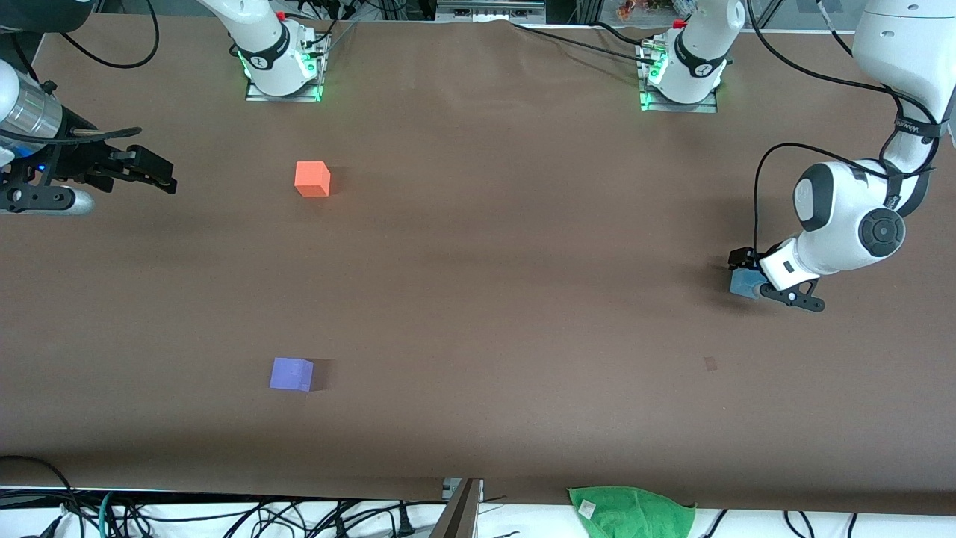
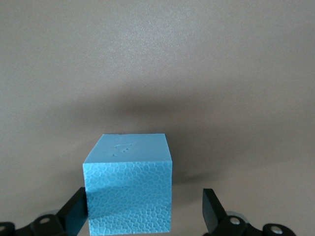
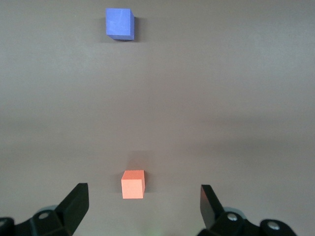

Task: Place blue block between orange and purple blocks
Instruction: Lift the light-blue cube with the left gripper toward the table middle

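I see the blue block [image 2: 129, 184] sitting on the brown table [image 1: 508, 246] at the left arm's end, low between the fingers of my left gripper [image 2: 142, 212]. One finger [image 2: 75, 212] touches a block face, the other [image 2: 210, 210] stands off with a gap, so the jaws are spread and not clamped. In the front view the left gripper [image 1: 749, 278] is down at the block [image 1: 743, 282], and the wrist covers part of it; I think the block rests on the table, but contact under it is hard to read.

The orange block [image 1: 312, 179] and purple block [image 1: 291, 373] are well apart from this claw, toward the right arm's end. Purple lies nearer the front camera than orange, bare table between them.

My right gripper [image 1: 146, 170] hangs over the table edge at the right arm's end, waiting, fingers wide apart and holding nothing. From its wrist view, the orange block [image 3: 133, 184] is near the right gripper [image 3: 142, 206], the purple block [image 3: 119, 23] far off.

A green cloth [image 1: 633, 509] lies at the table edge nearest the front camera.
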